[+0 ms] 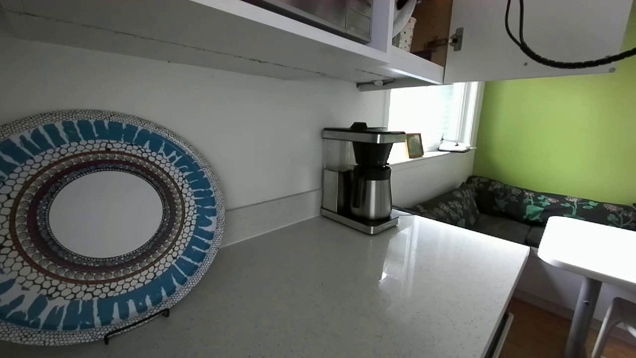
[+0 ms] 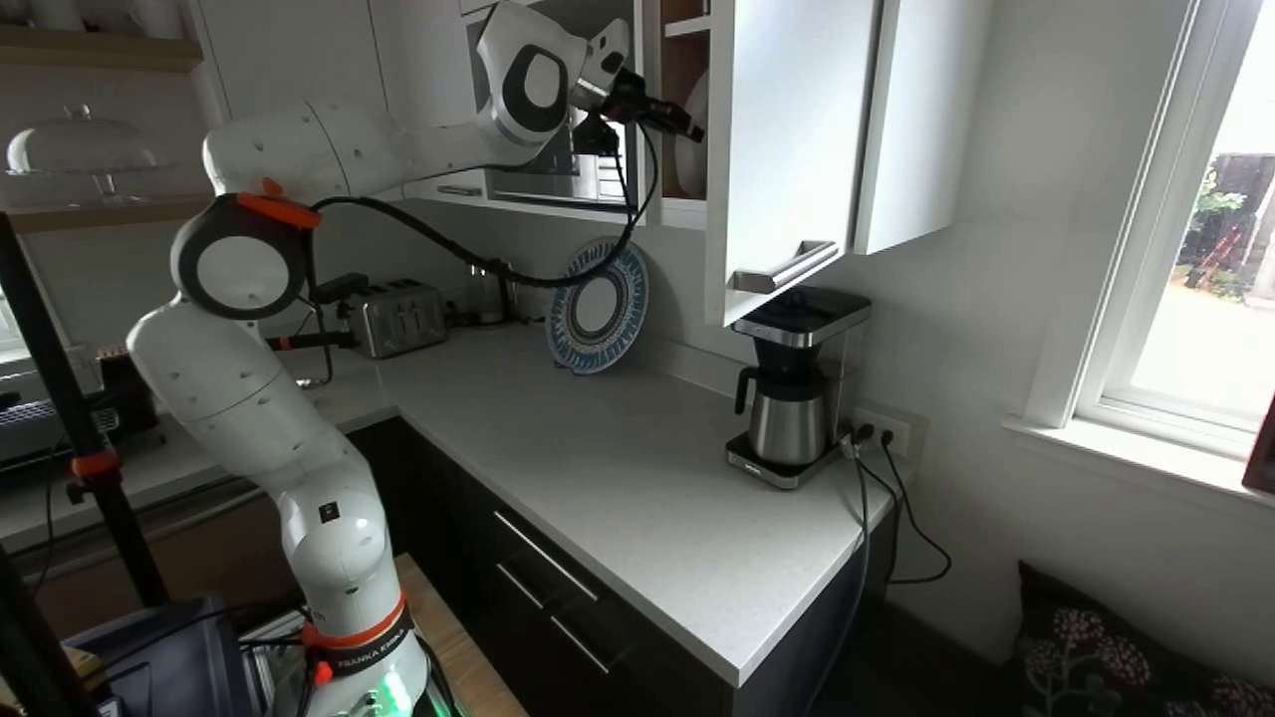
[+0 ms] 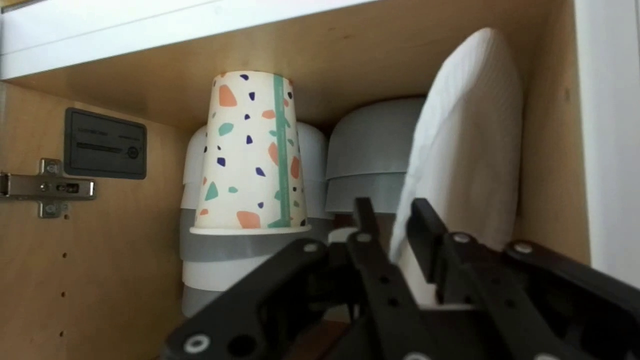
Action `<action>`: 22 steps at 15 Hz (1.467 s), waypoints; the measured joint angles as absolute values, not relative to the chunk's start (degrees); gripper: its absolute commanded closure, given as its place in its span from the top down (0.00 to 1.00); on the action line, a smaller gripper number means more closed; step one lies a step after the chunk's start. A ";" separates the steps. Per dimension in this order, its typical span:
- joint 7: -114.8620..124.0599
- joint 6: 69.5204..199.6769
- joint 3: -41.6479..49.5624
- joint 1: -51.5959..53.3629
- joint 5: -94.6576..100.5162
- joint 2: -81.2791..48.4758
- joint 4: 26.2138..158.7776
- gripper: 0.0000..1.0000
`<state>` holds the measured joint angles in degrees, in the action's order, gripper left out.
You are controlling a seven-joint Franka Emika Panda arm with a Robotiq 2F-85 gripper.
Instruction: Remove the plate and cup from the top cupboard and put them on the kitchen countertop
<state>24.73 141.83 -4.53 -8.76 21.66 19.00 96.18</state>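
Note:
The white plate stands on edge by a side wall inside the open top cupboard; the wrist picture looks upside down. It also shows in both exterior views. The cream cup with coloured speckles stands upright beside bowls; it shows in an exterior view. My gripper is partly open at the plate's near edge. That edge runs between the fingertips, with a gap beside one finger; contact with the other is unclear. My gripper is at the cupboard opening. The countertop lies below.
Stacked grey and white bowls fill the cupboard's back. The open cupboard door hangs right beside the gripper. The coffee maker stands on the countertop under the cupboard. The large blue-rimmed plate leans on the wall. A cable hangs from the arm.

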 measured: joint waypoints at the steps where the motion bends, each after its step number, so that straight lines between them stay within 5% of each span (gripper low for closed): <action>1: 24.73 141.84 -4.38 -8.76 21.55 19.01 96.17 0.00; 22: 24.61 127.41 -2.05 -9.30 13.01 38.80 104.70 0.00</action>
<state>24.61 127.41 -2.05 -9.30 13.01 38.80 104.70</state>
